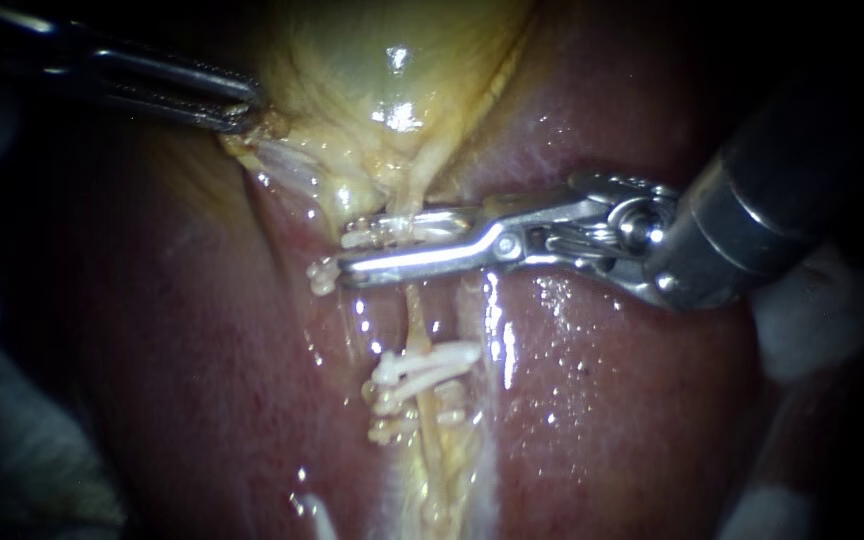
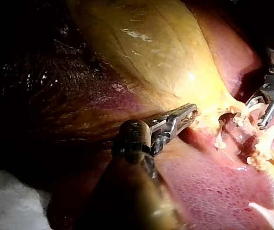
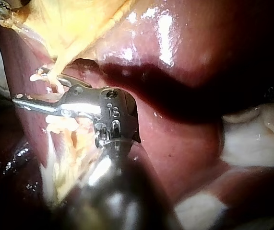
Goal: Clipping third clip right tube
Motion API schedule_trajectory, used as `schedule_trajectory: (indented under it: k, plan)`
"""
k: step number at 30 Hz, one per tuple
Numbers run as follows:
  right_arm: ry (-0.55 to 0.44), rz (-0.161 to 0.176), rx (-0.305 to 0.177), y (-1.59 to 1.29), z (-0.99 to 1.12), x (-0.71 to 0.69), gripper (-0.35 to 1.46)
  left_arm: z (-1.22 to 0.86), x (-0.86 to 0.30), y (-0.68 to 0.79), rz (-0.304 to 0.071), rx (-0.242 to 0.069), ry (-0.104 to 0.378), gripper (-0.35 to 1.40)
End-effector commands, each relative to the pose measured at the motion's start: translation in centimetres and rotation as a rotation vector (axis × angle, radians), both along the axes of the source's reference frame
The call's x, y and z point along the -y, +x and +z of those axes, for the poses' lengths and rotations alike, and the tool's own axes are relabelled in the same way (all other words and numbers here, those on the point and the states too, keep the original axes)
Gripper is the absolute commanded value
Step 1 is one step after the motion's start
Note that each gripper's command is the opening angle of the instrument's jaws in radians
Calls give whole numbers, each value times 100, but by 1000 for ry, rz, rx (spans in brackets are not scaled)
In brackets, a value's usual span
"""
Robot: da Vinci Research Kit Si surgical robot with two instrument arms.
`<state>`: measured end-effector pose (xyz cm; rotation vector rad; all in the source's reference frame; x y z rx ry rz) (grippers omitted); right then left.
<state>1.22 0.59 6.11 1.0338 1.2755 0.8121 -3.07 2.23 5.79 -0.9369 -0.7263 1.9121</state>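
- Right instrument (image 1: 344,250): the thick shaft comes in from the right and lies closest to the endoscope. Its jaws stand a narrow way apart, reaching across the liver's surface.
- White clip (image 1: 377,236): seated between those jaws and touched by both. One leg lies along the upper jaw, and its other end shows at the lower jaw's tip.
- Tube (image 1: 415,315): a thin yellowish strand running down from the gallbladder. It passes through the gap in the clip, so the clip straddles it without being pressed flat. Which of the task's tubes this is cannot be told.
- Lower clips (image 1: 427,368): white and closed across the same strand, farther from the gallbladder and well apart from the jaws.
- Liver (image 1: 632,400): a wet, dark red bed under everything.
- Gallbladder (image 1: 372,60): yellow-green, tapering towards the tube.
- Left instrument (image 1: 244,108): farthest back, with its jaws clamped on the gallbladder's fringed edge.
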Motion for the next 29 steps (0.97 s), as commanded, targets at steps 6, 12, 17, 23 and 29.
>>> schedule_trajectory:
  k: [6, 12, 17, 23, 29]
  plan:
    - [-17, 8, 2, -4, -1, -1, 1, 1, 0, 0, 0, 0, 0, -35]
    - [-17, 8, 2, -9, -1, 0, -35, 1, 0, 0, 0, 0, -1, -35]
    - [-18, 7, 2, -11, 1, 1, -35, 1, 0, -1, 0, 0, -1, -35]
    - [-19, 6, 2, -11, 2, 2, -35, 1, 0, -1, 0, 0, -1, -35]
    - [-19, 7, 3, -10, 3, 2, -35, 1, 0, -1, 0, 0, -1, -35]
